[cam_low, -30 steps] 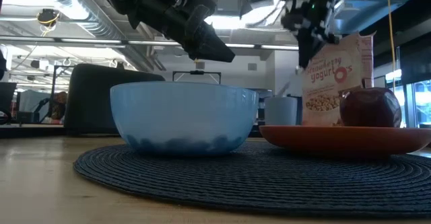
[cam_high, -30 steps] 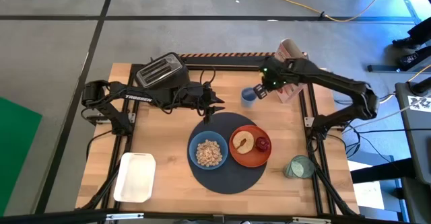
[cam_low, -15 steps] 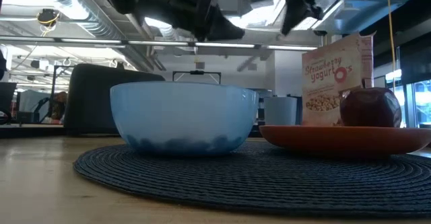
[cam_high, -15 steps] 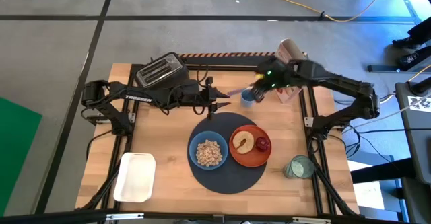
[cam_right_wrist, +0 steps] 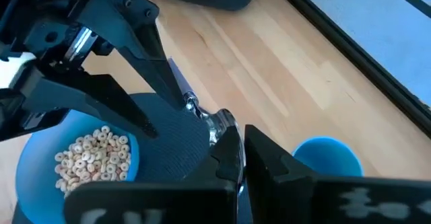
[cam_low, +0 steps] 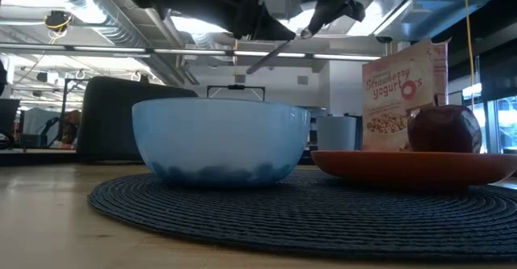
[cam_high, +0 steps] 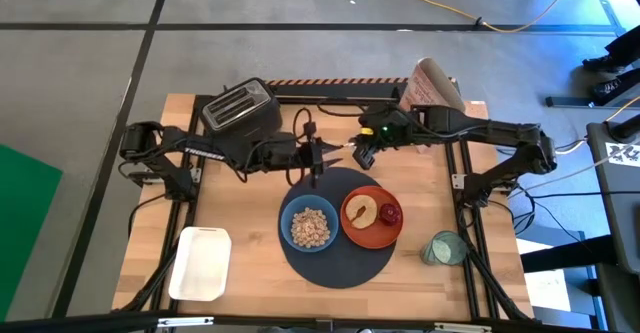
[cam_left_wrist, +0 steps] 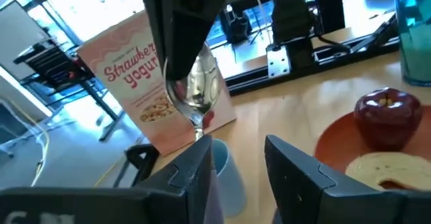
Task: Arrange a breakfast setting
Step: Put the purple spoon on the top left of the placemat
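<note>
My right gripper (cam_high: 358,155) is shut on the metal spoon (cam_right_wrist: 202,113), high above the table's far middle. My left gripper (cam_high: 322,153) faces it, open; the spoon's handle (cam_right_wrist: 178,83) passes beneath its fingers (cam_left_wrist: 195,163). Below them lies the round navy placemat (cam_high: 335,263), which bears the light-blue bowl (cam_high: 286,223) of cereal and the orange-red plate (cam_high: 372,238) with toast (cam_high: 360,211) and a red fruit (cam_high: 391,214). The green-tinted glass (cam_high: 441,248) stands at the near right. My right gripper pinches the spoon's bowl end (cam_right_wrist: 219,124) between its two fingers. It comes from the table's right, slanting down. The spoon is lifted clear, and its handle slants down toward the left gripper (cam_low: 271,52). I cannot tell whether my left gripper touches the handle.
A small blue cup (cam_right_wrist: 324,158) stands on the wood under the right gripper. The cereal box (cam_high: 432,83) stands at the far right, the black toaster (cam_high: 240,108) at the far left, and a white tray (cam_high: 201,263) at the near left.
My right gripper has gone from above the blue cup toward the table's left, carrying the spoon up to my left gripper. My left gripper has risen and shifted a little toward the right, so the spoon's handle now lies beneath its fingers.
</note>
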`<state>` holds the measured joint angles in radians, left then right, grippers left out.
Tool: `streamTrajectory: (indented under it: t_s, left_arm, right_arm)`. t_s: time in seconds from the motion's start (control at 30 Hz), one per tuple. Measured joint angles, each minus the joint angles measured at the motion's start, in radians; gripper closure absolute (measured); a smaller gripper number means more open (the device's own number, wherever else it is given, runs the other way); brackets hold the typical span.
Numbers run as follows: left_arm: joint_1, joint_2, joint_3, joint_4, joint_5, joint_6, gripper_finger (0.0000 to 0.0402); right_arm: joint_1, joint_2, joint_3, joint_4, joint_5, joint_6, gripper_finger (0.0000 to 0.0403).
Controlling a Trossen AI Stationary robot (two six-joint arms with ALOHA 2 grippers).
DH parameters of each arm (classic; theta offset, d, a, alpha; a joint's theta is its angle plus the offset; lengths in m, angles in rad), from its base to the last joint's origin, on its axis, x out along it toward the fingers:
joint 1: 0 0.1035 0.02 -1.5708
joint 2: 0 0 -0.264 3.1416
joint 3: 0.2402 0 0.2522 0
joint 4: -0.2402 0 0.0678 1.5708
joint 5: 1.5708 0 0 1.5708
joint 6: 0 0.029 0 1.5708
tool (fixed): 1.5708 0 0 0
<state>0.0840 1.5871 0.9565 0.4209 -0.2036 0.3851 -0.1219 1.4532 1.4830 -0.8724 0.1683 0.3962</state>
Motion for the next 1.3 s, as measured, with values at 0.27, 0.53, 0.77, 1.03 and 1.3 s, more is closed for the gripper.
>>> streamTrajectory:
  t_s: [0.27,0.53,0.77,1.03,1.3]
  left_arm:
    - [0.001,0.000,0.000,-0.019,-0.122,0.000,0.0260]
    - [0.037,0.000,0.000,-0.047,0.223,-0.119,0.0261]
    - [0.108,0.000,0.000,-0.047,0.424,-0.290,0.0262]
    - [0.127,0.000,-0.001,-0.081,0.482,-0.334,0.0323]
    - [0.128,0.000,-0.001,-0.094,0.431,-0.356,0.0368]
  right_arm:
    - [-0.002,0.000,0.000,-0.040,-0.031,-0.128,0.0402]
    - [-0.002,0.000,0.000,-0.060,-0.107,-0.319,0.0403]
    - [-0.002,0.000,0.000,-0.023,-0.135,-0.410,0.0403]
    - [-0.002,0.000,0.000,-0.005,-0.135,-0.457,0.0403]
    - [-0.002,-0.001,0.000,-0.005,-0.135,-0.452,0.0391]
